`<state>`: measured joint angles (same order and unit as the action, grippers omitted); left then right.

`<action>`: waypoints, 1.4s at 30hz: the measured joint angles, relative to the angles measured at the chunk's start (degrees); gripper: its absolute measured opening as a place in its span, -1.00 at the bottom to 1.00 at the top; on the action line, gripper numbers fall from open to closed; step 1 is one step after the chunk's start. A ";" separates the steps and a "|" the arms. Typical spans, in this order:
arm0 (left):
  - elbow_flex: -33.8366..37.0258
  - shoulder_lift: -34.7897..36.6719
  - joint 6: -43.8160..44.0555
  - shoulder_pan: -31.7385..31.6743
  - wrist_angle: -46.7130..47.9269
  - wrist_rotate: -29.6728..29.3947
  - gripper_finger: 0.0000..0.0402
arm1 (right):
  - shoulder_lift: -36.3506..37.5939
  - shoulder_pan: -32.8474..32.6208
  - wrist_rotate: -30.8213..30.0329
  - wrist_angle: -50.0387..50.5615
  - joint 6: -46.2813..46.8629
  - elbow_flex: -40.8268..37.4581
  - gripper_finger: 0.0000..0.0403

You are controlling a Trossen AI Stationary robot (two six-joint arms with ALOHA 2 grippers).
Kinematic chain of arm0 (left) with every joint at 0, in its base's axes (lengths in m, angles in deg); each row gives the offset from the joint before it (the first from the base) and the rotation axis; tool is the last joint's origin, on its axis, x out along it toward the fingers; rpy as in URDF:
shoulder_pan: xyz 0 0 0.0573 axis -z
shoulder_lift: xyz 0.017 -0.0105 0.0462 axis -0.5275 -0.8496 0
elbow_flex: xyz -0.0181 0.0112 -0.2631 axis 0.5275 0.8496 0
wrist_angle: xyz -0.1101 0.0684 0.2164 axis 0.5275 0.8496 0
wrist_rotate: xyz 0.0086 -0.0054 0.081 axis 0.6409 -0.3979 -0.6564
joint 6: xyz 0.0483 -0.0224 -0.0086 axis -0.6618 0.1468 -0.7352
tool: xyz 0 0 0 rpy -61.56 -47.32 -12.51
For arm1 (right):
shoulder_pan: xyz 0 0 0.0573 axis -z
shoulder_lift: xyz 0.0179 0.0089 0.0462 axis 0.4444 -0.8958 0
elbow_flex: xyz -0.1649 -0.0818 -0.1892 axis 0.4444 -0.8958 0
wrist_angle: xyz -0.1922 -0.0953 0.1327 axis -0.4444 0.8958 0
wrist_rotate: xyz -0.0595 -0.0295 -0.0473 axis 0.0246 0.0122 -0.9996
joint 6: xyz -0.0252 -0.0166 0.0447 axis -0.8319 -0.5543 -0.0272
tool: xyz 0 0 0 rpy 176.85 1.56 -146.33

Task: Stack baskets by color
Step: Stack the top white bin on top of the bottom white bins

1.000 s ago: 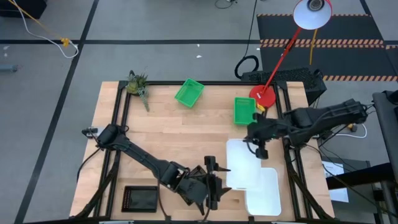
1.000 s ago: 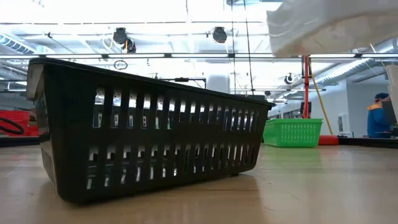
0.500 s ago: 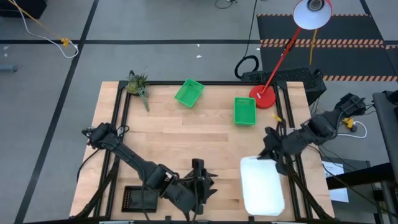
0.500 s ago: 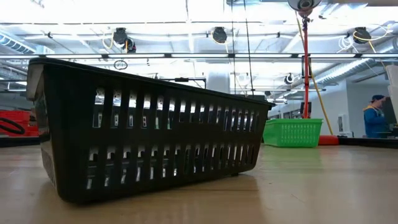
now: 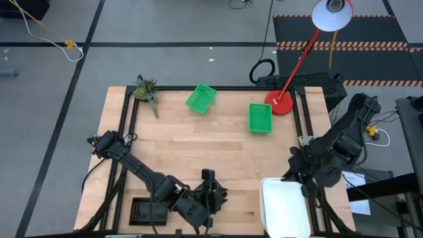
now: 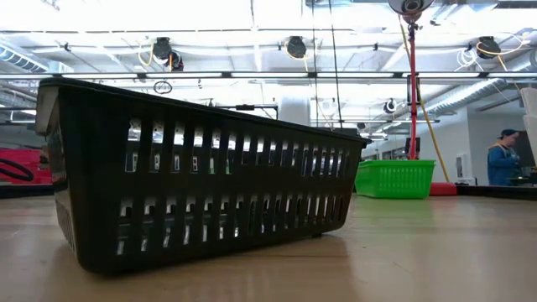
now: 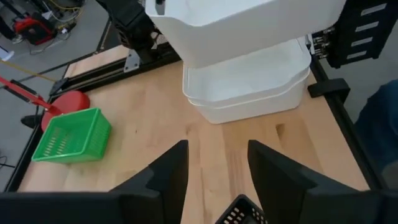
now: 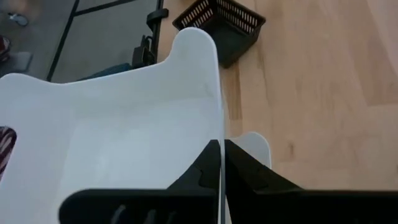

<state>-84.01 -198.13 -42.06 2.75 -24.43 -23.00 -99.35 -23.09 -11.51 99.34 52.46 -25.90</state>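
My right gripper (image 5: 299, 177) is shut on a white basket (image 5: 285, 206), which hangs over two stacked white baskets (image 7: 249, 93) at the table's near right corner. My left gripper (image 5: 210, 188) stands open near the table's near edge. A black basket's corner (image 7: 242, 214) shows low between its fingers; I cannot tell whether they touch it. The black basket (image 5: 149, 211) rests on its bottom at the near left. Two green baskets (image 5: 201, 98) (image 5: 260, 118) sit on the far half of the table. My right gripper pinches the white basket's wall (image 8: 219, 134) at the rim, one finger inside the basket and one outside. The fingers slant down from the table's far right. The basket is lifted above the white stack (image 8: 255, 146), its open side up.
A red lamp base (image 5: 279, 102) stands at the far right and a small plant (image 5: 145, 89) at the far left corner. Bare wood lies across the table's middle. A person (image 6: 503, 159) stands in the room beyond.
My right gripper has carried the white basket from the table's middle right toward the near right corner, over the white stack, and has turned as it went. My left gripper has moved toward the table's left edge.
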 joint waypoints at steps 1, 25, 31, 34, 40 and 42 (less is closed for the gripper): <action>0.00 0.00 0.02 -0.02 -0.05 -0.02 -0.17 | 0.00 -0.82 -0.82 -0.01 0.74 -0.15 -1.00; 0.00 0.00 1.03 -0.48 -0.19 0.02 -0.18 | -0.15 -9.20 -11.03 2.17 7.27 -6.11 -1.00; 0.02 0.00 1.21 -0.55 -0.65 0.02 -0.18 | 1.17 -9.20 -10.43 0.12 7.30 -9.16 -0.99; 0.04 0.00 1.33 -0.55 -0.65 0.02 -0.18 | 2.26 -9.20 -9.69 -0.33 7.25 -10.30 -0.99; 0.04 -0.02 1.62 -0.55 -0.65 0.02 -0.18 | 4.75 -9.18 -9.66 -2.42 7.28 -13.86 -0.99; 0.04 -0.02 2.01 -0.55 -0.63 0.02 -0.18 | 5.49 -9.18 -9.64 -3.72 7.25 -15.29 -0.99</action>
<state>-83.97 -198.15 -40.05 2.21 -25.06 -22.98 -93.86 -32.27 -21.15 95.62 59.71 -41.18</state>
